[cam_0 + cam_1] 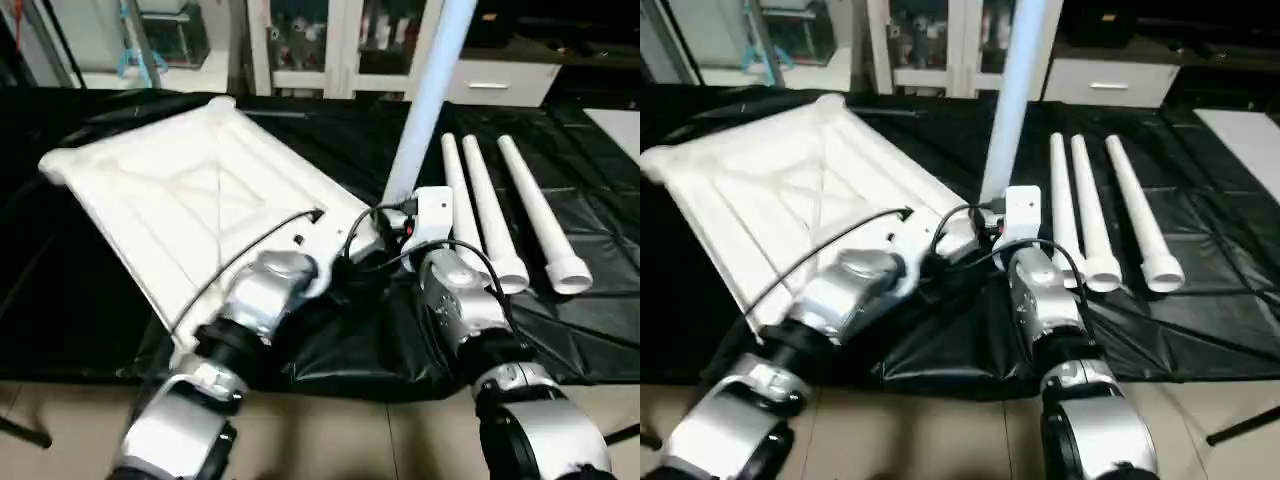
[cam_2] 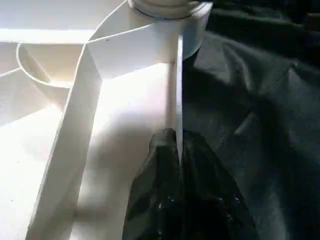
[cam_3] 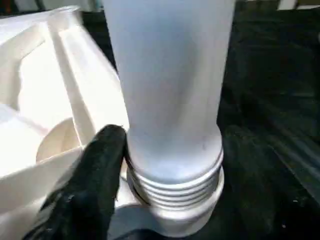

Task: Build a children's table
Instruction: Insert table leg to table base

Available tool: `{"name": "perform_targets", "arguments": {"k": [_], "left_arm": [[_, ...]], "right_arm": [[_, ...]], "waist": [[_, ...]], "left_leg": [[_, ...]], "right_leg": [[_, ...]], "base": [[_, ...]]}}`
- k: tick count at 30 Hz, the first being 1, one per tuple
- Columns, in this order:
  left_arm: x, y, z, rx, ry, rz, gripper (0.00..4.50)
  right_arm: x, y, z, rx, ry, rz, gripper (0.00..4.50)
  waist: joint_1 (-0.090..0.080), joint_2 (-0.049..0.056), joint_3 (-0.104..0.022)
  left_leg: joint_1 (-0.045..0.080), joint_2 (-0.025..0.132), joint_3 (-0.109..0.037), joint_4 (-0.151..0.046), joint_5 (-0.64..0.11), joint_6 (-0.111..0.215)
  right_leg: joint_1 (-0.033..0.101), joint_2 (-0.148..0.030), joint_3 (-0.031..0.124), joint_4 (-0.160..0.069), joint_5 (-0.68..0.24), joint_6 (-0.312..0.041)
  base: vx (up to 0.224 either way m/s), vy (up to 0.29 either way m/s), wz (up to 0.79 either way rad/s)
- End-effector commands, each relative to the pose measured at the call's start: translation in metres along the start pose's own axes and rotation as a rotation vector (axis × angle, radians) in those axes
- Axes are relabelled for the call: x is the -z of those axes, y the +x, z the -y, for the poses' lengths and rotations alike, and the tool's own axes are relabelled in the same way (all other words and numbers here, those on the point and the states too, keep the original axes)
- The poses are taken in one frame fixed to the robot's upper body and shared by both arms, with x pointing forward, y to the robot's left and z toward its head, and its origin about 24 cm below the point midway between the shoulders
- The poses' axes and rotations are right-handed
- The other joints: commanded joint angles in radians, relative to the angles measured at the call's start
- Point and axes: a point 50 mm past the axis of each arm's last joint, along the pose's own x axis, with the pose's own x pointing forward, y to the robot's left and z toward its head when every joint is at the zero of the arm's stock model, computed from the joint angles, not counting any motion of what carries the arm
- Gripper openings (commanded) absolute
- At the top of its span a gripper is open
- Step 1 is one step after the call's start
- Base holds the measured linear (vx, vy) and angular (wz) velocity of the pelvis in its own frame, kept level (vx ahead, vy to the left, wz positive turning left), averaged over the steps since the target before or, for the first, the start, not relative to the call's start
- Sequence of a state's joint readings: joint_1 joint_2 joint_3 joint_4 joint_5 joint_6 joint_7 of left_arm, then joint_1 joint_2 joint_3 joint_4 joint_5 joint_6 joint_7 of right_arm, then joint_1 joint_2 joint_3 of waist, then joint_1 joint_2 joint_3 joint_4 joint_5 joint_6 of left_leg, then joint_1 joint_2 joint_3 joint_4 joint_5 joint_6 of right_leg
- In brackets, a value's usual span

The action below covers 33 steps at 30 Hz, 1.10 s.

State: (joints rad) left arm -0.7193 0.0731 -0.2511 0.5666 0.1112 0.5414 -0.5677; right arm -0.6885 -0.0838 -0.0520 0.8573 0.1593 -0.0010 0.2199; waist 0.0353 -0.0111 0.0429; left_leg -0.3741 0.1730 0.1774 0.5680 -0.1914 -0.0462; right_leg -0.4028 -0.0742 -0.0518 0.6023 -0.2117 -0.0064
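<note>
The children's table lies in parts on the black-covered work table. Its white tabletop (image 1: 180, 200) rests with the ribbed underside up. One white leg (image 1: 425, 100) stands upright in the near right corner socket (image 3: 170, 220), its threaded end (image 3: 172, 180) partly showing above the socket. Three more legs (image 1: 490, 215) lie side by side to the right. My left gripper (image 2: 172, 145) is shut on the tabletop's thin side rim (image 2: 174, 90), just short of that corner. My right gripper (image 1: 398, 228) is at the base of the upright leg.
The black cover (image 1: 560, 320) is wrinkled and hangs over the near table edge (image 1: 380, 385). Cabinets with glass doors (image 1: 330, 40) and a white drawer unit (image 1: 500, 80) stand behind the table. A white sheet (image 1: 620, 125) lies at the far right.
</note>
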Motion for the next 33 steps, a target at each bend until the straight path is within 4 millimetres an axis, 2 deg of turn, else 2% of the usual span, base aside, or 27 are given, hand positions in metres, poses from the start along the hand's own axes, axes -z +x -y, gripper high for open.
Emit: {"name": "perform_targets", "arguments": {"k": [1,5,8,10,11,12,13,14,15,17,20,24,29,33], "left_arm": [[-0.007,-0.006,-0.001,0.037,0.053,0.063,0.00],[0.005,-0.015,-0.002,0.154,0.123,0.031,0.00],[0.010,-0.018,-0.003,0.189,0.149,0.017,0.00],[0.014,-0.023,-0.003,0.258,0.194,0.020,0.00],[0.014,-0.023,-0.003,0.258,0.194,0.020,0.00],[0.017,-0.027,-0.004,0.296,0.220,0.018,0.00],[0.023,-0.034,-0.005,0.376,0.275,0.016,0.00],[0.023,-0.034,-0.005,0.376,0.275,0.016,0.00],[0.027,-0.039,-0.005,0.425,0.309,0.021,0.00],[0.027,-0.040,-0.005,0.435,0.316,0.025,0.00],[0.030,-0.044,-0.008,0.471,0.338,0.026,0.00],[0.032,-0.048,-0.011,0.495,0.358,0.018,0.00],[0.032,-0.048,-0.011,0.508,0.358,0.026,0.00],[0.033,-0.049,-0.010,0.518,0.359,0.030,0.00]], "right_arm": [[0.002,-0.005,0.005,-0.029,-0.007,-0.005,3.60],[-0.007,-0.018,0.007,-0.164,-0.051,0.034,3.87],[-0.008,-0.022,0.007,-0.201,-0.066,0.037,4.24],[-0.009,-0.029,0.008,-0.261,-0.103,0.027,4.35],[-0.009,-0.029,0.008,-0.261,-0.103,0.027,4.44],[-0.009,-0.034,0.009,-0.297,-0.127,0.016,4.44],[-0.007,-0.046,0.010,-0.385,-0.163,-0.013,4.44],[-0.007,-0.046,0.010,-0.385,-0.163,-0.013,4.44],[-0.006,-0.055,0.010,-0.448,-0.184,-0.036,4.44],[-0.005,-0.057,0.010,-0.461,-0.187,-0.042,4.44],[-0.003,-0.069,0.010,-0.548,-0.197,-0.081,4.44],[0.000,-0.080,0.008,-0.637,-0.203,-0.132,4.44],[0.003,-0.083,0.008,-0.671,-0.222,-0.163,4.44],[0.005,-0.085,0.008,-0.696,-0.217,-0.192,4.44]], "waist": [[0.007,-0.004,-0.061],[0.015,-0.003,-0.059],[0.017,0.000,-0.060],[0.021,-0.002,-0.057],[0.023,-0.001,-0.056],[0.023,-0.001,-0.056],[0.031,-0.002,-0.055],[0.033,-0.002,-0.056],[0.031,-0.002,-0.056],[0.031,-0.003,-0.056],[0.034,-0.001,-0.056],[0.040,-0.003,-0.056],[0.043,-0.005,-0.058],[0.045,-0.007,-0.060]], "left_leg": [[0.012,0.059,-0.011,-0.041,0.022,0.186],[0.013,0.059,-0.012,-0.041,0.017,0.184],[0.017,0.061,-0.012,-0.039,0.020,0.176],[0.017,0.061,-0.011,-0.042,-0.026,0.143],[0.018,0.062,-0.011,-0.044,-0.037,0.137],[0.018,0.062,-0.010,-0.044,-0.044,0.128],[0.019,0.061,-0.013,-0.045,-0.058,0.117],[0.018,0.062,-0.013,-0.045,-0.054,0.116],[0.019,0.061,-0.012,-0.046,-0.048,0.109],[0.016,0.059,-0.012,-0.044,-0.043,0.107],[0.019,0.061,-0.012,-0.044,-0.073,0.096],[0.019,0.061,-0.013,-0.044,-0.080,0.090],[0.018,0.060,-0.012,-0.042,-0.086,0.078],[0.017,0.059,-0.012,-0.039,-0.065,0.083]], "right_leg": [[0.061,-0.075,0.043,-0.042,0.196,-0.322],[0.063,-0.073,0.043,-0.043,0.183,-0.317],[0.059,-0.071,0.044,-0.039,0.185,-0.315],[0.058,-0.074,0.046,-0.043,0.127,-0.310],[0.058,-0.073,0.045,-0.044,0.114,-0.306],[0.057,-0.074,0.047,-0.044,0.105,-0.304],[0.060,-0.072,0.047,-0.046,0.087,-0.286],[0.062,-0.073,0.048,-0.044,0.095,-0.278],[0.059,-0.071,0.048,-0.042,0.110,-0.278],[0.060,-0.072,0.048,-0.039,0.129,-0.277],[0.059,-0.074,0.049,-0.042,0.094,-0.280],[0.059,-0.073,0.049,-0.041,0.085,-0.272],[0.058,-0.075,0.049,-0.041,0.067,-0.274],[0.058,-0.074,0.049,-0.037,0.080,-0.275]], "base": [[0.000,0.000,0.00],[0.000,0.000,0.00],[0.000,0.000,0.00],[0.000,0.000,0.00],[0.000,0.000,0.00],[0.000,0.000,0.00],[0.000,0.000,0.00],[0.000,0.000,0.00],[0.000,0.000,0.00],[0.000,0.000,0.00],[0.000,0.000,0.00],[0.000,0.000,0.00],[0.000,0.000,0.00],[0.000,0.000,0.00]]}}
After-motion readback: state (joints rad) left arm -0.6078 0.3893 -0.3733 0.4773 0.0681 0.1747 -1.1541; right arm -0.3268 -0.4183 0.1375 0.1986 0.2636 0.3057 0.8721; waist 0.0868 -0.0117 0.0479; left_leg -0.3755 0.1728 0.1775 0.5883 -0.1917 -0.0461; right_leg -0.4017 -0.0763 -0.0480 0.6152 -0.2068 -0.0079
